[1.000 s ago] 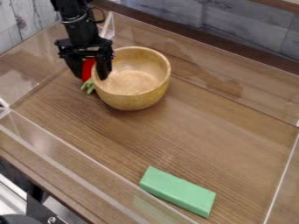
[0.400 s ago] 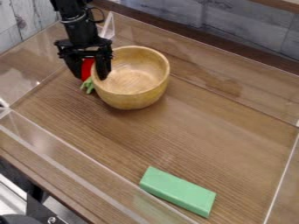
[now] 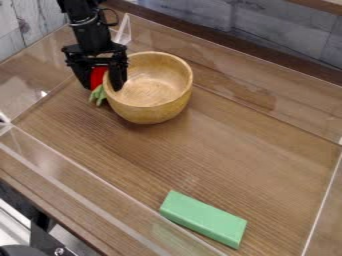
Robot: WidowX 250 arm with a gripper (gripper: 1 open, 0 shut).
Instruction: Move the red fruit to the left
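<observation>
The red fruit [image 3: 98,77] is small and glossy, with its green leafy end [image 3: 99,96] pointing down at the table. It sits just left of the wooden bowl [image 3: 151,88], at the back left of the wooden table. My black gripper [image 3: 98,78] comes down from above and its two fingers [image 3: 82,72] stand on either side of the fruit, closed on it. The fruit is mostly hidden between the fingers.
A flat green rectangular block [image 3: 203,218] lies near the front right. Clear plastic walls [image 3: 27,45] enclose the table on all sides. A brick-pattern wall stands behind.
The gripper and the fruit have barely moved, perhaps a hair upward and left. The bowl has shifted slightly too, but the block has not moved.
</observation>
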